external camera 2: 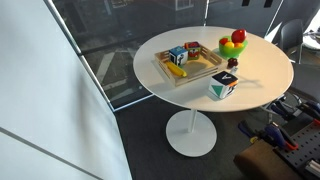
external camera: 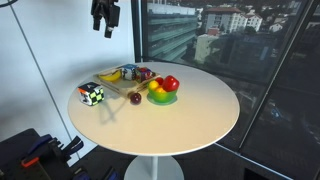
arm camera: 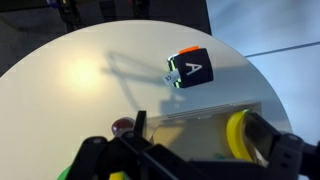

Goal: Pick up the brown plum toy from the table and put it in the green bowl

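Hand [arm camera: 203, 130] hangs high over the surface [external camera: 200, 110], and in the wrist view I see its fingers [arm camera: 141, 128] spread wide apart. Straight below it lies the wooden tray [arm camera: 195, 118] with the yellow banana [arm camera: 236, 135]. Just off the tray's edge, on the bare surface, sits the brown plum toy [arm camera: 122, 126], near the green bowl [external camera: 172, 101], which holds a red fruit [external camera: 170, 83]. Nearest my base stands the letter cube [arm camera: 190, 68].

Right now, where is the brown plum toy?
In both exterior views the brown plum toy sits on the table, just outside the wooden tray, next to the green bowl.
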`<move>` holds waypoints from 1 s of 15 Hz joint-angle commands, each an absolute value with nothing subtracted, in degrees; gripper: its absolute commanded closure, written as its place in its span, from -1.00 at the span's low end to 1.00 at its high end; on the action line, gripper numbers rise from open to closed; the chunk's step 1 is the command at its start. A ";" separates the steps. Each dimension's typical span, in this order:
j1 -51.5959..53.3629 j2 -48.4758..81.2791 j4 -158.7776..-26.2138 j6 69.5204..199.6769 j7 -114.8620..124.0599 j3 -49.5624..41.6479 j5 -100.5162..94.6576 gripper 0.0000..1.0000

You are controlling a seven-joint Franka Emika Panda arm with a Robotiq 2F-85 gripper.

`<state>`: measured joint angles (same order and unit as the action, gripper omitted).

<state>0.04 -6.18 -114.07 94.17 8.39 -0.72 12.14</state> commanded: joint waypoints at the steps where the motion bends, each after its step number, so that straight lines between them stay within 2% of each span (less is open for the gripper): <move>1: 0.19 -3.44 -113.55 96.67 12.92 0.56 9.38 -1.00; 10: -0.16 0.85 -114.67 97.40 16.86 0.01 3.65 -1.00; 15: -0.38 0.31 -117.81 103.07 15.91 -0.80 -1.30 -1.00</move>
